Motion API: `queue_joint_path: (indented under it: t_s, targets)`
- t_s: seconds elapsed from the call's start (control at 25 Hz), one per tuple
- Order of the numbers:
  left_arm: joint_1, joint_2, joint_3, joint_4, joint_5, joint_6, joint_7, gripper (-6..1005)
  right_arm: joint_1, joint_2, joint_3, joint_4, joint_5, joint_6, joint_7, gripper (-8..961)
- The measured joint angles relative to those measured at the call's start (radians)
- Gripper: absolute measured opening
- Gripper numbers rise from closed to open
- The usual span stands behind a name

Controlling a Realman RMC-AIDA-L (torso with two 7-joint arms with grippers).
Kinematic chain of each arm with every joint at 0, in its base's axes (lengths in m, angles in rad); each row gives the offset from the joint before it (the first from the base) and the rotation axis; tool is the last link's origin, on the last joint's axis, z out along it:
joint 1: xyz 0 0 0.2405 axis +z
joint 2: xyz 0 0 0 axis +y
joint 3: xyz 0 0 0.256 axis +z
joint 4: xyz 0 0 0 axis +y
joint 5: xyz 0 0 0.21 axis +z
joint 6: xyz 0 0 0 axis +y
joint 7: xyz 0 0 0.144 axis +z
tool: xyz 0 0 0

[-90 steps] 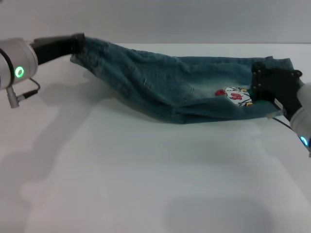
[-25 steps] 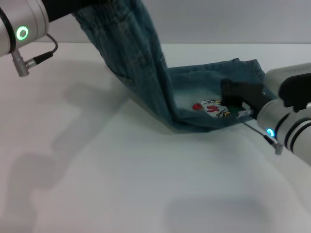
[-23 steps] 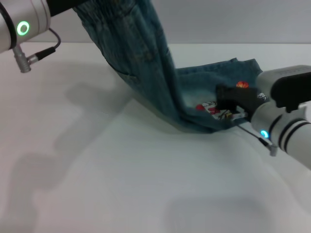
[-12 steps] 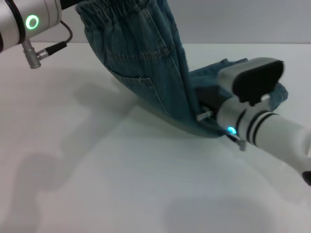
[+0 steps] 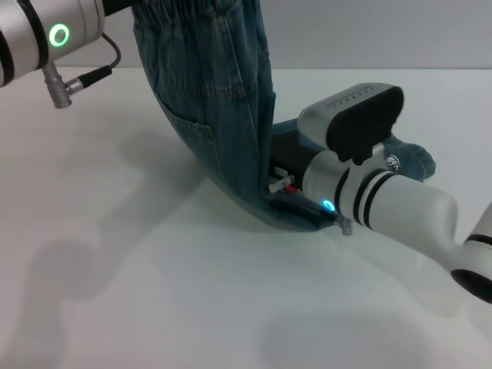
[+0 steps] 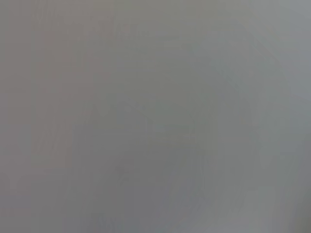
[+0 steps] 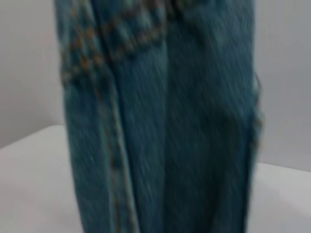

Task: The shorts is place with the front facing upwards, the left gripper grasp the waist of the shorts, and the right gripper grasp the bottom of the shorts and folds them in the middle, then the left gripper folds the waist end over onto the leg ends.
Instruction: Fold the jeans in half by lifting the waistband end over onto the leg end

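On the white table, one pair of shorts hangs from the left gripper, clamped at the waist; the right gripper sits low beside it, grip unclear.

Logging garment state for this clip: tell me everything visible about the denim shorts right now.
The blue-green denim shorts hang as a tall curtain from their gathered elastic waistband, lifted at the top left by the silver left arm's end effector. Orange-brown seam stitching and a pocket outline show on the raised panel. The lower part rests bunched on the white table, where the right end effector reaches against the cloth; its grip is hidden. The right wrist view shows vertical folds and seams.
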Motion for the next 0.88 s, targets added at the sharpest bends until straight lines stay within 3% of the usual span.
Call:
queue_joint_path:
  t_s: [0.2, 0.36, 0.44, 0.48, 0.56, 0.72, 0.84, 0.88]
  targets:
    - [-0.007, 0.0, 0.007, 0.019, 0.0, 0.002, 0.0, 3, 0.019, 0.001, -0.012, -0.051, 0.0, -0.018, 0.018, -1]
    - [-0.003, 0.0, 0.009, 0.022, 0.001, 0.005, 0.006, 4, -0.029, -0.005, 0.083, -0.079, -0.012, -0.02, 0.006, -1]
    - [0.001, 0.0, 0.01, 0.022, 0.001, 0.005, 0.009, 4, -0.081, -0.011, 0.175, -0.07, -0.035, -0.022, -0.026, -1]
    - [0.001, 0.0, 0.01, 0.022, 0.001, 0.005, 0.009, 4, -0.135, -0.015, 0.271, -0.045, -0.053, -0.022, -0.083, -1]
    - [0.001, 0.0, 0.01, 0.023, 0.001, 0.005, 0.009, 4, -0.169, -0.016, 0.325, -0.024, -0.058, -0.022, -0.123, -1]
    - [-0.006, 0.0, 0.038, 0.036, -0.003, 0.019, 0.013, 3, -0.307, -0.011, 0.5, 0.11, -0.058, -0.02, -0.308, -1]
    - [-0.016, -0.001, 0.088, 0.062, -0.022, 0.055, 0.036, 3, -0.409, -0.012, 0.573, 0.218, -0.058, -0.007, -0.362, -1]
    - [-0.02, -0.001, 0.101, 0.074, -0.033, 0.064, 0.046, 2, -0.485, -0.013, 0.604, 0.298, -0.059, 0.005, -0.381, -2]
